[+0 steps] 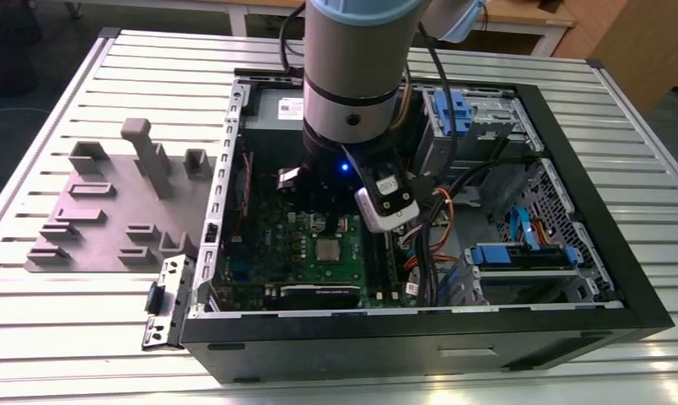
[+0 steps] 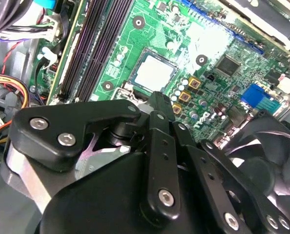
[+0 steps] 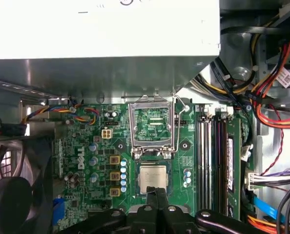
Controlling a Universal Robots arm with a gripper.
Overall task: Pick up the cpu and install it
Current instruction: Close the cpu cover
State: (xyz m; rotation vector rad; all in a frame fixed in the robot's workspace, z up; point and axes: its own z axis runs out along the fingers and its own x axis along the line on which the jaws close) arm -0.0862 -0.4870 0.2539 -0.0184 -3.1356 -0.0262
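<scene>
Jaws closed on nothing beside one cpu (image 3: 152, 178)

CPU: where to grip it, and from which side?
Probably its two opposite edges, pinched from straight above. The cpu lies seated flat, top up; the socket frame stands hinged open at one edge, so close the fingers across the other two edges.

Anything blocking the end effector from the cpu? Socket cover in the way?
Nothing visible. The cpu lies bare in its socket, the hinged cover flipped open clear of it. The end effector, shut, is close by the cpu's edge.
</scene>
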